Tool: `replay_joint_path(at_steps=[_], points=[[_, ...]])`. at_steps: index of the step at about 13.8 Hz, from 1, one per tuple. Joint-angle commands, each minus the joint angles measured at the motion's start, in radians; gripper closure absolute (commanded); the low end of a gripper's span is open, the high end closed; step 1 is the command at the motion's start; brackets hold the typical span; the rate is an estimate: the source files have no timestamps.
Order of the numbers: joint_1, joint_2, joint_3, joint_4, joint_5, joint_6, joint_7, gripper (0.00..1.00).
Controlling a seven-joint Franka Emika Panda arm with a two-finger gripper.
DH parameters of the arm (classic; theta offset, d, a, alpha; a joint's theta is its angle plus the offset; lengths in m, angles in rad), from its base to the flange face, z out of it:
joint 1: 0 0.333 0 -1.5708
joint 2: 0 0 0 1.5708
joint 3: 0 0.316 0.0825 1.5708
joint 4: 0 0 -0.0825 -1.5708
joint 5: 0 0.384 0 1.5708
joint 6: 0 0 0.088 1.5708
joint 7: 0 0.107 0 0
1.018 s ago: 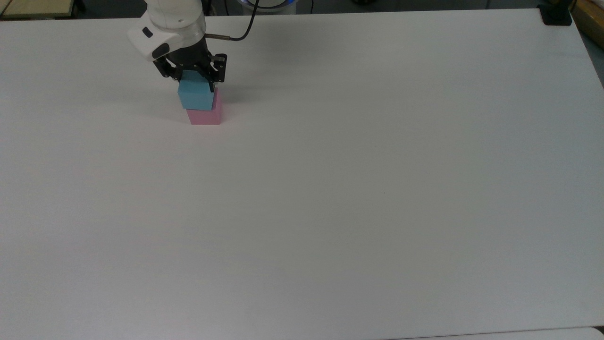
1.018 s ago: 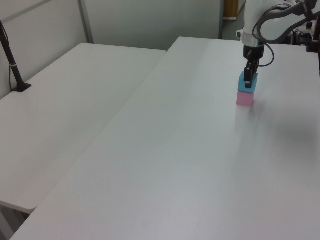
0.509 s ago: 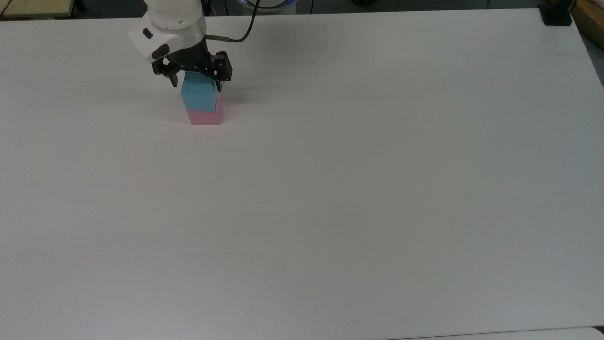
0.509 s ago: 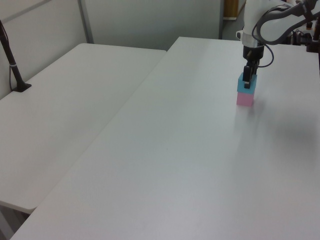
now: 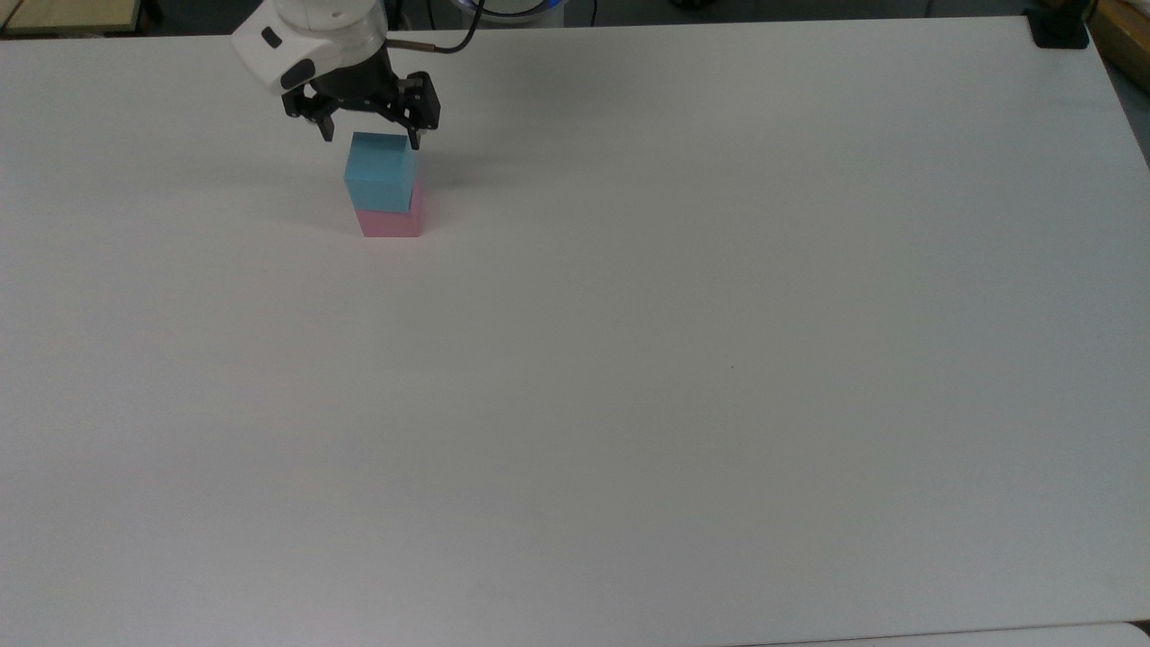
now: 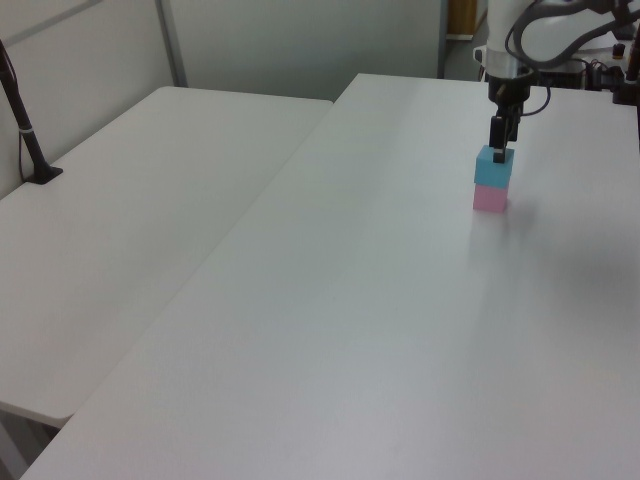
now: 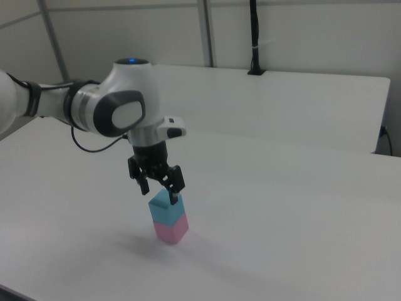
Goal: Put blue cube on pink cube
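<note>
Pincer: the pincer (image 5: 369, 137) hangs just above the stack with its fingers spread and nothing between them.
Blue cube: the blue cube (image 5: 380, 172) sits on the pink cube (image 5: 392, 223), free of the fingers, shifted slightly toward the top view's left (a pink strip shows past its right edge).
Handling: judged light, matte and stiff; plain flat faces suit a hold on two opposite sides.
Risk: a nudge could probably slide it off.
Surface: the white surface (image 5: 683, 359) carries the stack near the top view's upper left.

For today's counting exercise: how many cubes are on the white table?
2, stacked: the pink cube rests on the table; the blue cube sits on it, below the open gripper.
</note>
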Motion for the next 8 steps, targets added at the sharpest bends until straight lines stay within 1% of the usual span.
replay_joint_path(at_steps=[1, 2, 4, 6, 8], points=[[0.031, -0.021, -0.001, 0.13, 0.007, -0.168, 0.008, 0.0], [0.046, -0.021, 0.001, 0.19, 0.008, -0.218, 0.018, 0.0], [0.089, -0.015, 0.001, 0.28, 0.007, -0.29, 0.021, 0.0], [0.105, -0.013, 0.001, 0.36, 0.007, -0.352, 0.026, 0.0], [0.153, -0.006, 0.001, 0.447, 0.008, -0.413, 0.073, 0.0]])
